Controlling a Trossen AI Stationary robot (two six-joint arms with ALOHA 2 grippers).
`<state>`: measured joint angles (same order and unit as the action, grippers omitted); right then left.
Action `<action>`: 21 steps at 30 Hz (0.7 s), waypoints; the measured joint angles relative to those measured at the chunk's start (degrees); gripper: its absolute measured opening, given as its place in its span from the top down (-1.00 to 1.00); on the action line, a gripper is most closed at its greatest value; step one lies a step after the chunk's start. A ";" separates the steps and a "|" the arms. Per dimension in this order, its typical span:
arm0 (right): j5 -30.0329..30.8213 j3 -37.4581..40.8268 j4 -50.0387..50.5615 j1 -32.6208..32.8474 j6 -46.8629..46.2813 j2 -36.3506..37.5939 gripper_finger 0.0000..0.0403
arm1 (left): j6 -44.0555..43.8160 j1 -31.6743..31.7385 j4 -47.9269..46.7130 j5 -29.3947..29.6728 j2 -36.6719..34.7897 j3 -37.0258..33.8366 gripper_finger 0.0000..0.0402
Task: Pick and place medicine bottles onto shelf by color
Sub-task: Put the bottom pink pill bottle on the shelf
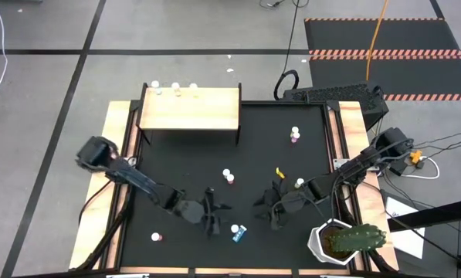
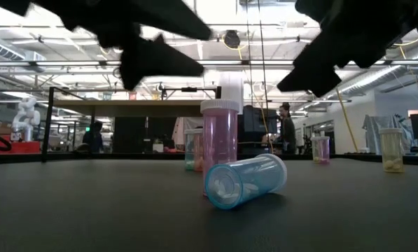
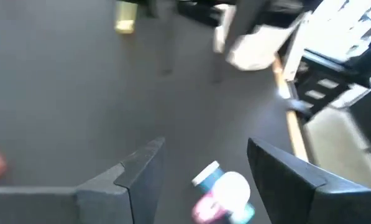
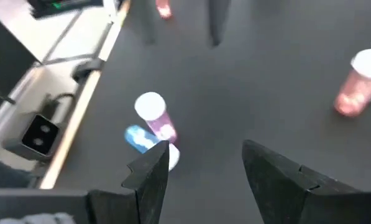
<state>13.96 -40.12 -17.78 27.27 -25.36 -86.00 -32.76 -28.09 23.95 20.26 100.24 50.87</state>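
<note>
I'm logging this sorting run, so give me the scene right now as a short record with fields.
shelf: pale board at the mat's far left, small bottles along its back edge
blue bottle: lying on its side, near edge of the mat
pink bottle: upright, mid-mat
left hand: open, empty, beside the blue bottle
right hand: open, empty
cactus pot: near right corner

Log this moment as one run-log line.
left gripper: open, above the mat, empty | right gripper: open, empty | blue bottle: lying on mat between them | shelf: three bottles at back edge
</note>
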 joint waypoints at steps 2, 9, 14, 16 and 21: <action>1.32 0.00 0.29 0.04 -1.10 0.02 0.02 | 2.07 -0.13 1.11 -2.68 3.05 1.97 -0.19; 2.51 0.00 1.52 0.73 -6.37 0.13 0.02 | 7.41 -0.60 -4.88 -4.38 8.80 9.71 -0.38; 2.35 0.00 1.33 1.41 -6.90 0.13 0.02 | 10.24 -0.50 -7.60 -5.86 9.32 12.17 -0.55; 1.30 0.00 0.92 1.59 -6.71 0.13 0.02 | 12.42 -0.70 -7.76 -6.71 9.32 12.35 -0.59; -0.61 0.00 -3.93 1.68 -4.31 -0.42 0.02 | 13.13 -1.23 -10.25 -6.86 9.28 12.36 -0.62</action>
<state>13.35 -40.12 -21.70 28.95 -29.67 -86.42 -19.63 -29.32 13.70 13.40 109.52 63.22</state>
